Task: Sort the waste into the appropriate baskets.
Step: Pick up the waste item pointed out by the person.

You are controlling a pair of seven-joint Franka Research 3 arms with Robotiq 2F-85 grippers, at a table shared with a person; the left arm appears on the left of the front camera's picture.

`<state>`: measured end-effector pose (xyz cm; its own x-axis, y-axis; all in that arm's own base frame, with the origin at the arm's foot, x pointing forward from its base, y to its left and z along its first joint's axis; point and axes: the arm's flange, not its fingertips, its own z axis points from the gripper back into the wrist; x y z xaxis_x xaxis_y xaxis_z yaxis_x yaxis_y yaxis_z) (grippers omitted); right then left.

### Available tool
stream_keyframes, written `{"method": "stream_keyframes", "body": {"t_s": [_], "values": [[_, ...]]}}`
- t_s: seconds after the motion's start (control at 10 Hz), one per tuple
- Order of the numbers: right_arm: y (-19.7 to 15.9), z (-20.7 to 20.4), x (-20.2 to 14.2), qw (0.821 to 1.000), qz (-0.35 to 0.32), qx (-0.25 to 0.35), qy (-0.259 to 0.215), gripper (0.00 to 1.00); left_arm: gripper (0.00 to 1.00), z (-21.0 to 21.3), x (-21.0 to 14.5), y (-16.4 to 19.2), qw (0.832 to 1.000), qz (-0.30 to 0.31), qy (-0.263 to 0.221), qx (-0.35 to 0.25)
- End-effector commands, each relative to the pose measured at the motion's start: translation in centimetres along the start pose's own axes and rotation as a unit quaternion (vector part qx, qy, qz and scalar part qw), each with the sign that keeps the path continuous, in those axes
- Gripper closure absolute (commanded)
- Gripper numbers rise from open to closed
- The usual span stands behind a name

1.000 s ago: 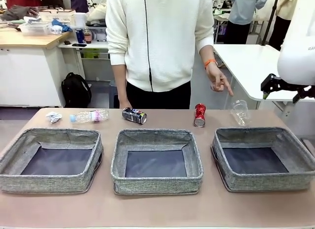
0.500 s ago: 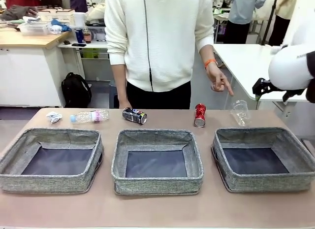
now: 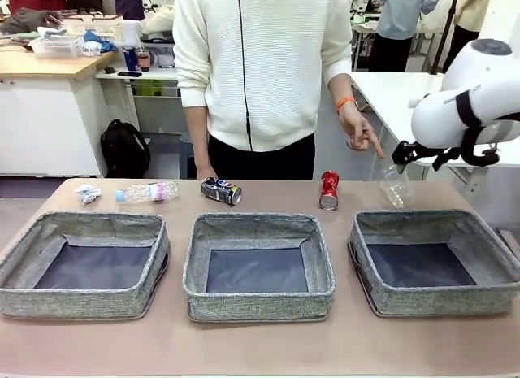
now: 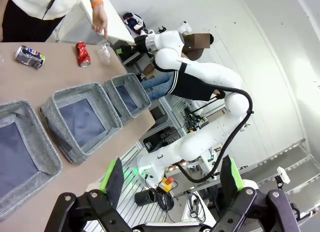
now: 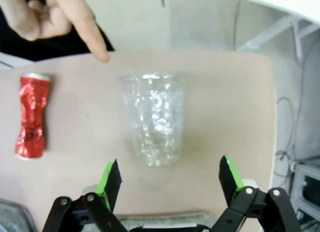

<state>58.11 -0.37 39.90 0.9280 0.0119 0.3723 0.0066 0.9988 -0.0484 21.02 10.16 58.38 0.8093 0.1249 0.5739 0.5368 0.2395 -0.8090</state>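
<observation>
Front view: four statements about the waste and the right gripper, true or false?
1. The red can sits between the dark can and the clear cup. True.
2. The right gripper holds the cup. False: its jaws are open, short of the cup.
3. The bottle lies in the left basket. False: it lies on the table behind that basket.
4. The person's hand points a finger down near the cup. True.

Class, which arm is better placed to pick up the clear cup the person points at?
Right. The right gripper, open, faces the cup, centred in its wrist view. The left gripper, also open, hangs out past the table edge, far from the cup.
</observation>
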Motion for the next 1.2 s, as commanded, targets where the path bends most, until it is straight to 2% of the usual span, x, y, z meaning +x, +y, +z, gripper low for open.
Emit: {"method": "stream_keyframes", "body": {"t_s": [0.0,0.2,0.5,0.6,0.7,1.1], "values": [[-0.1,-1.6,1.0,0.999,0.016,0.022,0.032,0.0,0.0,-0.1,0.2,-0.2,1.0,-0.013,-0.003,-0.009],[0.2,-4.1,1.1,0.998,0.013,0.035,0.044,0.0,0.0,-0.1,0.2,-0.2,1.0,-0.013,-0.003,-0.009],[-0.2,-7.0,1.5,0.999,-0.004,0.044,0.031,0.0,0.0,-0.1,0.2,-0.2,1.0,-0.013,-0.003,-0.009],[-0.1,-7.7,1.7,0.998,0.001,0.053,0.024,0.0,0.0,-0.1,0.2,-0.2,1.0,-0.013,-0.003,-0.009],[-0.1,-8.1,1.9,0.996,0.014,0.088,0.031,0.0,0.0,-0.1,0.2,-0.2,1.0,-0.013,-0.003,-0.009],[0.4,-9.8,3.0,0.998,-0.002,0.062,0.017,0.0,0.0,-0.1,0.2,-0.2,1.0,-0.013,-0.003,-0.009]]}}
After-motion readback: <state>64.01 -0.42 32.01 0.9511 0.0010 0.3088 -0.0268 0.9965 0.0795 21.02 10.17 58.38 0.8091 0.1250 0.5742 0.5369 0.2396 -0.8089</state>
